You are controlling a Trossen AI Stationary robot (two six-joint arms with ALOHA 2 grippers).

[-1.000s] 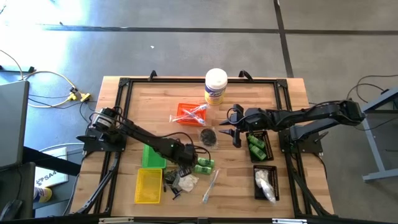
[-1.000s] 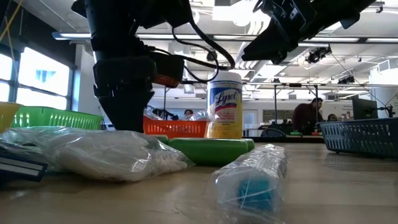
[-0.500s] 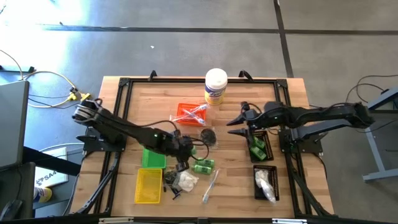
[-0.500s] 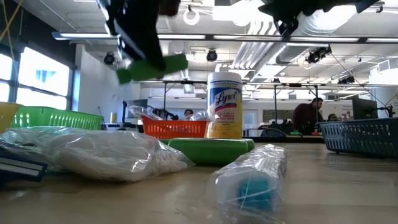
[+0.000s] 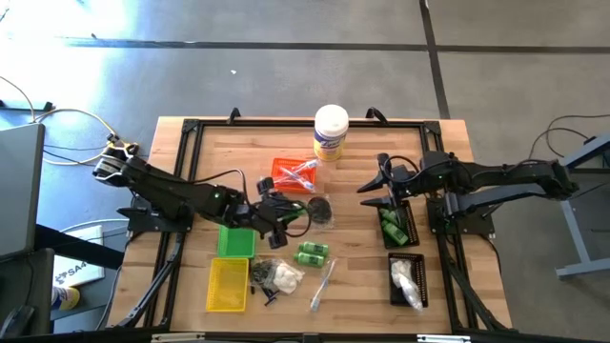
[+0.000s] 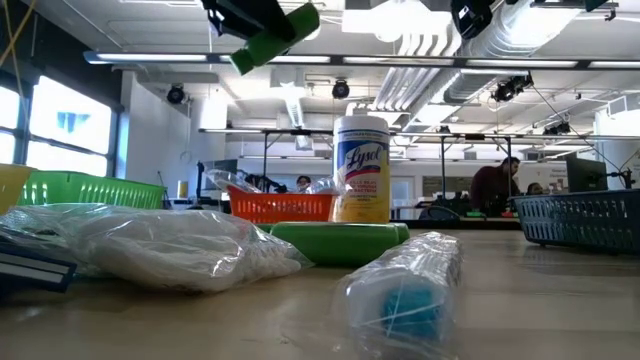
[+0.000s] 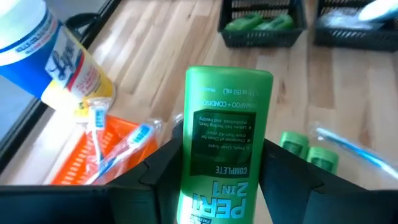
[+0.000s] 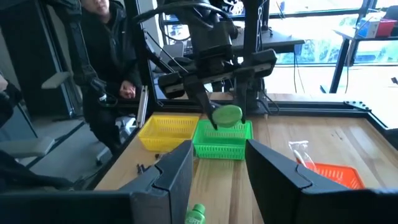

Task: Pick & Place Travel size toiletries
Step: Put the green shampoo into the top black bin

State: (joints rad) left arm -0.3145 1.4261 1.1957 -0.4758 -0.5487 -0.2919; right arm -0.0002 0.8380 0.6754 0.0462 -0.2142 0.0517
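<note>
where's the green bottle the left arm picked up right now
The green bottle is in the left gripper, lifted off the table near its middle in the high view, between the green tray and the orange tray.

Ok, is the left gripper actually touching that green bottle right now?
Touching. The left wrist view shows the left gripper closed on both sides of the green bottle, held off the table.
</note>
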